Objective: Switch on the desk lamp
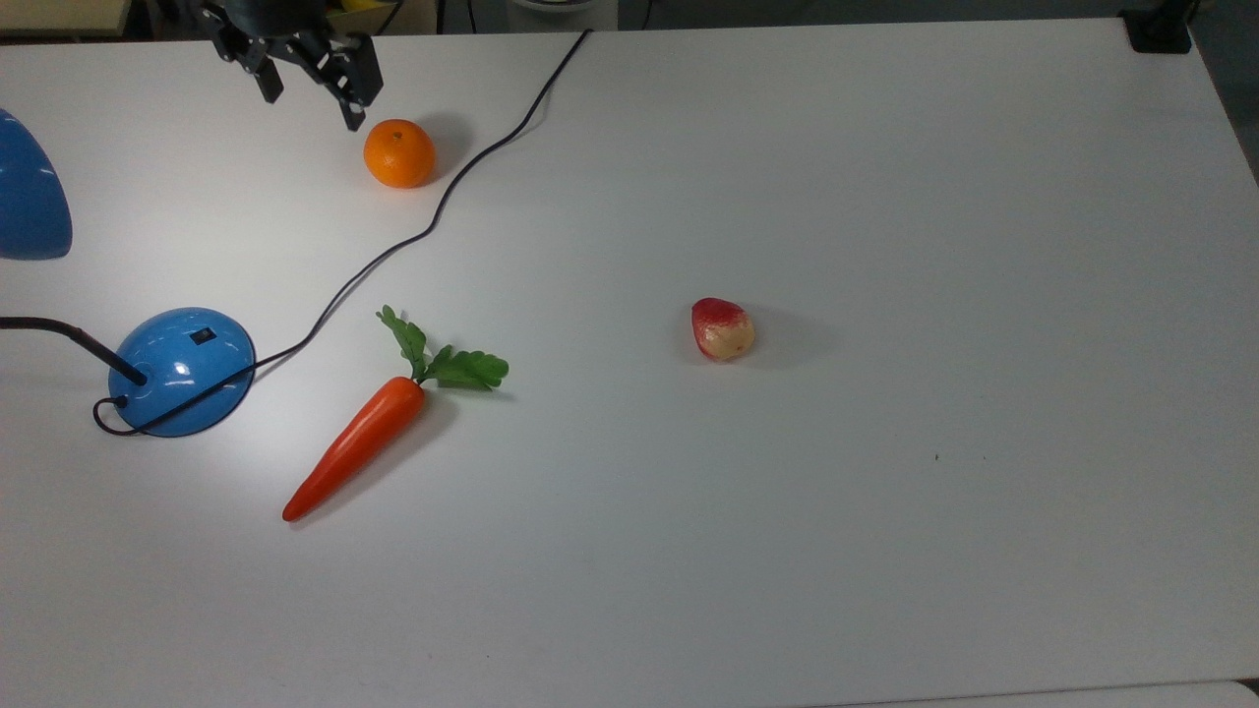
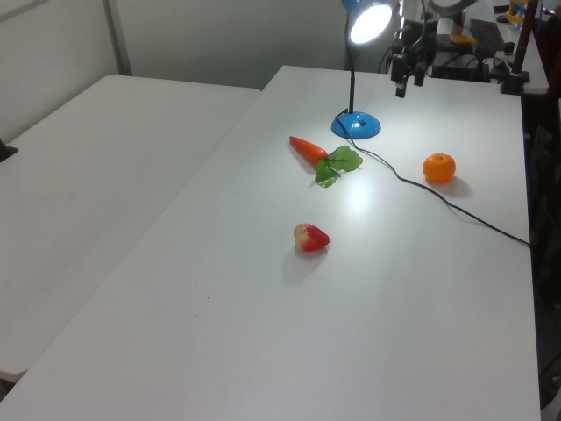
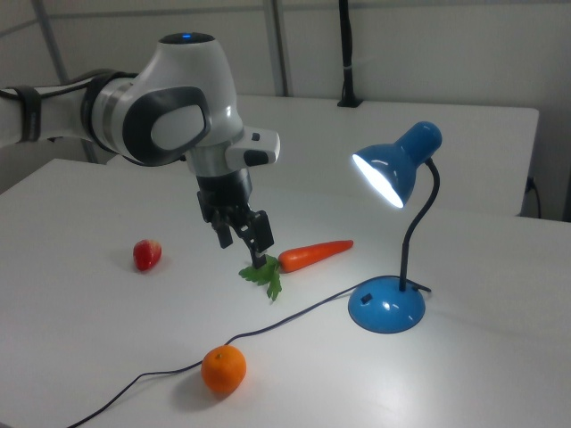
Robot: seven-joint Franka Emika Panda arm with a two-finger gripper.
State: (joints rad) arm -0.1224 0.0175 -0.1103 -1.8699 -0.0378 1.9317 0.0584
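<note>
One desk lamp (image 3: 393, 232) lit, claw (image 3: 243, 240) well apart.

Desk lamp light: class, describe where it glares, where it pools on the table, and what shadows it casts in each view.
Right view: the desk lamp shade's opening glows white. Left view: the bulb blooms to a featureless glare, and a bright patch lies by the carrot. Top view: a pale pool surrounds the base; the orange and strawberry cast soft shadows toward the top view's right.

Glossy white arm (image 3: 183, 98) with rounded shells, dark grey joint panels, small blue light on top, silver ring at the wrist, black gripper (image 3: 243, 238) with two stubby black fingers (image 1: 349, 84), white block at the wrist's 3 o'clock in the right view
</note>
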